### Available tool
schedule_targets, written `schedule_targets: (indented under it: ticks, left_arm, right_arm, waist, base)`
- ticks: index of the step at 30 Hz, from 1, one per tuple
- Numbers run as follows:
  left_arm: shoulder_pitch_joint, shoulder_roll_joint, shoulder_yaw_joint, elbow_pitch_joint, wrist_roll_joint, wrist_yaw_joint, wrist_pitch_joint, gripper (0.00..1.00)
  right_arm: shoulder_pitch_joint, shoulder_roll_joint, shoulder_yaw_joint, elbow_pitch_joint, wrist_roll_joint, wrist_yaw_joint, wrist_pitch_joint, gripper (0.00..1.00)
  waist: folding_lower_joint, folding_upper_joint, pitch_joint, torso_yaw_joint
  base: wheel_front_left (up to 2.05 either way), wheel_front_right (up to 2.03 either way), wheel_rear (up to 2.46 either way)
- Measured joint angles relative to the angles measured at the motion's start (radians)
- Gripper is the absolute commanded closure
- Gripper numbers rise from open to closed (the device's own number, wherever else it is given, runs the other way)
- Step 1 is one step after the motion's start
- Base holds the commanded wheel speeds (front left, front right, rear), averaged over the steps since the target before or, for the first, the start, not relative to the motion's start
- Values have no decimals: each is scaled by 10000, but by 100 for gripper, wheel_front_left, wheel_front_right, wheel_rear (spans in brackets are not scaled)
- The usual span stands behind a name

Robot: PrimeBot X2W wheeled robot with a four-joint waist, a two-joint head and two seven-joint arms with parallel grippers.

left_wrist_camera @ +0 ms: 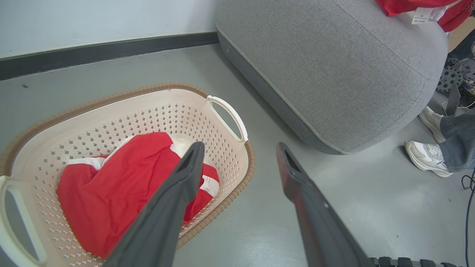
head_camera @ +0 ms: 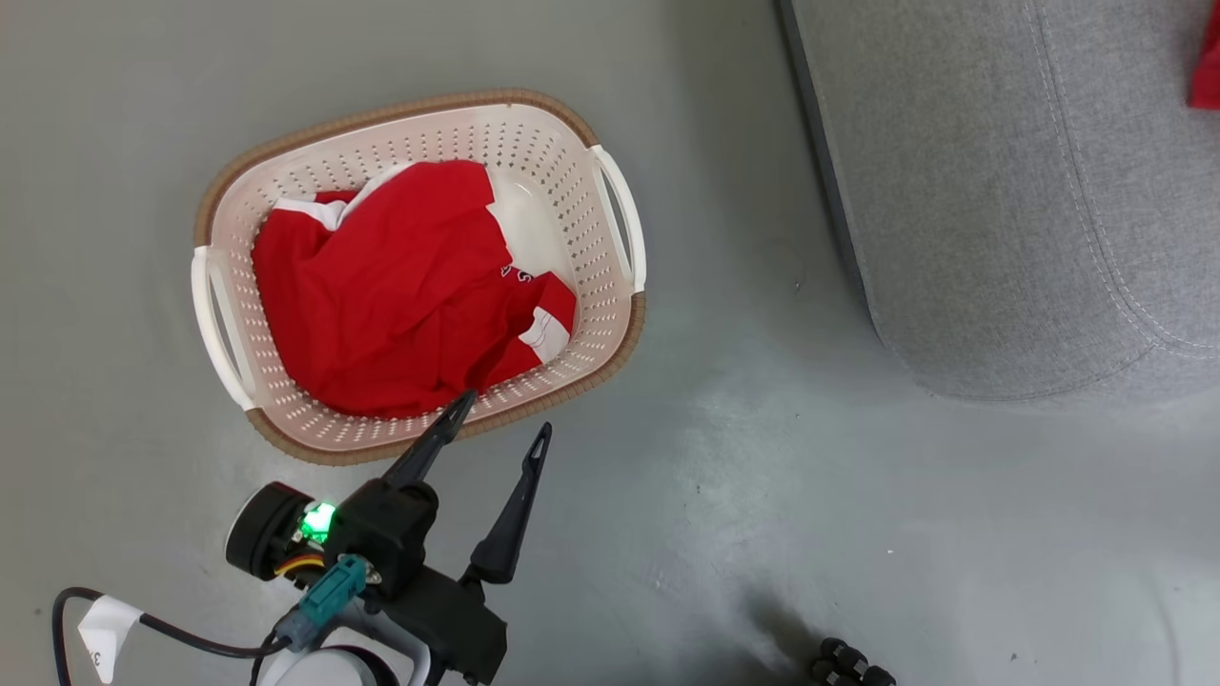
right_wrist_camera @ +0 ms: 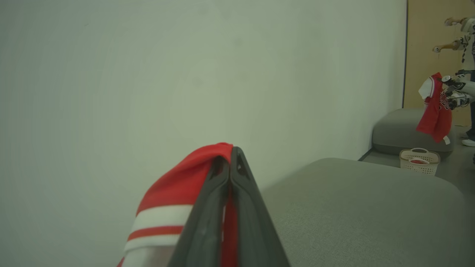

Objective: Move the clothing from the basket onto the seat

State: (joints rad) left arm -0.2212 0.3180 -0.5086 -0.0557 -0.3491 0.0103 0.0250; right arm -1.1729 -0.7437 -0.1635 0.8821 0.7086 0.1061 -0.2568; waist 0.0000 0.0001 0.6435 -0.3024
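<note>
1. Basket (head_camera: 419, 110): mouth open upward, free access from above. Clothing (head_camera: 391, 305) covers most of the bottom, with a bare patch by the handle nearest the seat (head_camera: 982, 191).
2. Left gripper (head_camera: 505, 412): spread wide at the near rim, one finger over the rim, the other outside over the floor (head_camera: 743, 476).
3. Floor between basket and seat: open lane.
4. Seat's rounded side bounds that lane. Red cloth (left_wrist_camera: 404, 5) over the far part of its top; near part bare.
5. Person's shoes (left_wrist_camera: 426, 155) on the floor past the seat's end.
6. Right gripper (right_wrist_camera: 231, 150): pinched on a striped piece (right_wrist_camera: 167, 207), wall (right_wrist_camera: 148, 74) close alongside. Seat top ahead is bare.
</note>
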Motion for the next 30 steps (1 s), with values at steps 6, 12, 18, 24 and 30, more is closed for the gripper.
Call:
schedule_targets:
  ticks: [6, 12, 18, 24, 30]
  left_arm:
    - [1, 180, 61, -272, 38, 79, 100, 0]
    - [0, 211, 77, -575, 105, 161, 236, 0]
    - [0, 328, 132, -915, 278, 257, 418, 0]
    - [-8, 454, 232, -1076, 345, 293, 525, 0]
    - [-12, 466, 288, -1127, 353, 353, 525, 0]
  right_arm:
    - [-72, -288, -255, 81, -94, 10, 0, 100]
    - [-77, -153, -301, 418, -228, 42, 0, 100]
    - [-75, 251, -355, 591, -226, 86, 0, 100]
    - [-174, 750, -295, 696, -255, 100, 0, 100]
    - [-546, 1254, -31, 869, -520, 144, 0, 100]
  waist:
    - [0, 0, 196, -98]
    - [0, 0, 408, -135]
    - [1, 0, 736, -85]
    - [0, 0, 1122, 8]
    - [1, 0, 1337, 100]
  base:
    - [0, 0, 0]
    - [0, 0, 0]
    - [0, 0, 0]
    - [0, 0, 0]
    - [0, 0, 0]
